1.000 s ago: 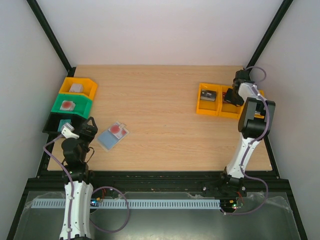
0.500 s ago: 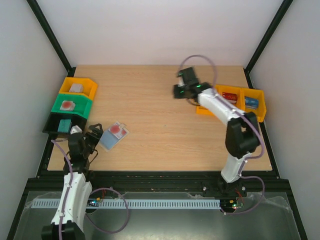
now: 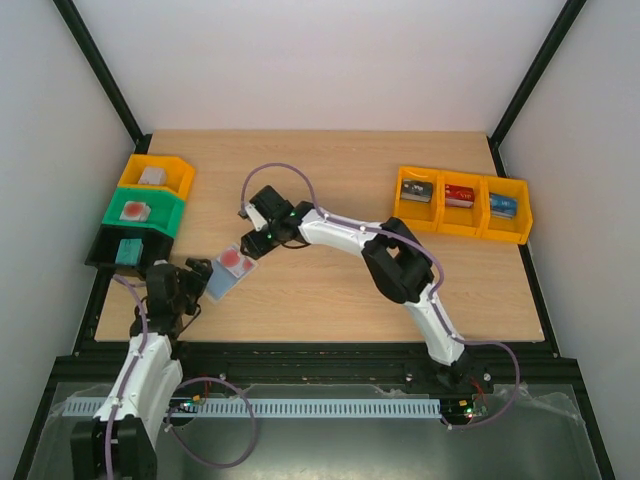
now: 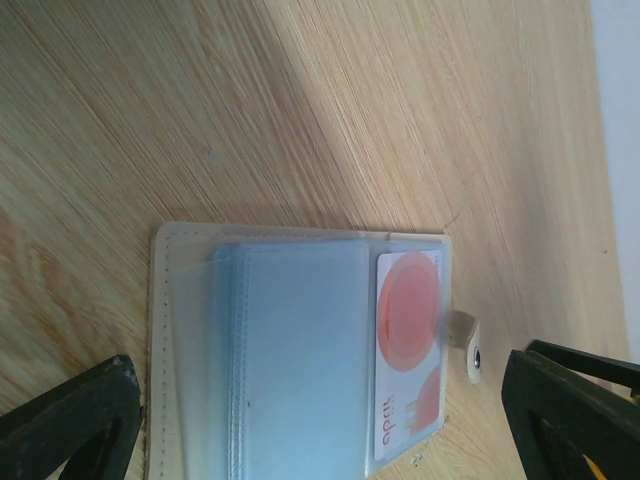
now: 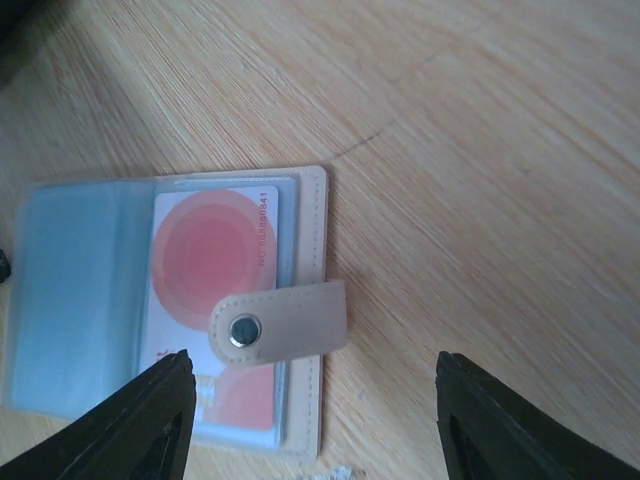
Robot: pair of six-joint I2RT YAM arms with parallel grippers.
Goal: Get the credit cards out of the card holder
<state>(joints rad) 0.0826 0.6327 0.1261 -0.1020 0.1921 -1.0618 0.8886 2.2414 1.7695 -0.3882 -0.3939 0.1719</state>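
Right arm has swung off the yellow bins point(image 3: 463, 207) on the right, clear across the table point(image 3: 330, 170). The right gripper point(image 3: 252, 238) now sits at the far corner of the card holder point(image 3: 222, 282). Left arm has crept forward too, and the left gripper point(image 3: 196, 272) is at the holder's near-left edge.

Both grippers are spread wide and hold nothing. In each wrist view the fingers straddle the holder without touching it.

Holder lies open and flat on the wood, blue clear sleeves up, near the left stack of bins point(image 3: 150, 208). That pose leaves the sleeve mouths exposed.

The red card point(image 5: 215, 270) is in its sleeve on the snap side. The snap tab point(image 5: 285, 325) is flopped inward over the card's face.

My read: a two-arm pincer setup, one side pinning the holder and the other pulling the card. No card is out yet.

Risks: the tab blocks a clean pinch, and a thin card behind slick plastic likely drags the holder along unless it's held down.
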